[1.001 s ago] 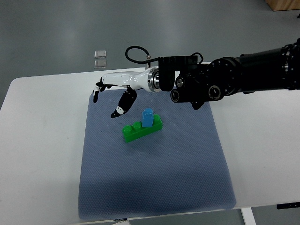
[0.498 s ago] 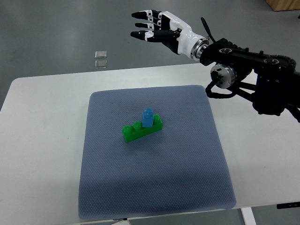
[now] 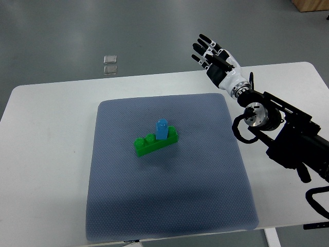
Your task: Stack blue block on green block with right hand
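Note:
A small blue block [image 3: 162, 128] stands upright on the long green block [image 3: 156, 141], near its right end, in the middle of the grey-blue mat [image 3: 169, 206]. My right hand [image 3: 212, 55] is raised past the mat's far right corner, well away from the blocks. Its fingers are spread and hold nothing. Its black arm [image 3: 288, 136] comes in from the right edge. The left arm does not show.
The mat lies on a white table [image 3: 46, 154]. Two small clear squares [image 3: 110, 64] lie on the floor beyond the table's far edge. A wooden object [image 3: 311, 5] shows at the top right corner.
The right hand has swung from above the mat's far left, up and over to the right, ending past the mat's far right corner. The blocks have not moved.

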Controlling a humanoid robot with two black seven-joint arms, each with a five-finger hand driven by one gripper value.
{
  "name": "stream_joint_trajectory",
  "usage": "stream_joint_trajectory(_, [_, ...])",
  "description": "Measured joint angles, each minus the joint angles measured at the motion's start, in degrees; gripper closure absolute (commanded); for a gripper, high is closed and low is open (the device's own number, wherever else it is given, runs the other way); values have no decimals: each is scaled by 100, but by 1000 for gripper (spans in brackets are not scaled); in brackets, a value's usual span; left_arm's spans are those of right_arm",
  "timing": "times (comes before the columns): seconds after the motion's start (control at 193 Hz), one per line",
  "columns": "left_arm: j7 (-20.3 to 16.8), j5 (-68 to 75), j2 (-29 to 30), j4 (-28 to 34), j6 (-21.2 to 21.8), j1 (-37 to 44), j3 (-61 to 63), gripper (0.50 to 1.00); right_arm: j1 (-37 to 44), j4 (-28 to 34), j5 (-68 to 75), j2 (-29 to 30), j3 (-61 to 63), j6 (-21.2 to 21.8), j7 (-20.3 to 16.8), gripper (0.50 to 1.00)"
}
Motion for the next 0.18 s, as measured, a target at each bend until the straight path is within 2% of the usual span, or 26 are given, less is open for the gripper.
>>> stream_joint_trajectory(0.182, [0, 0, 0, 0, 0, 0, 0, 500, -68, -277, 22, 73, 18, 195, 1, 587])
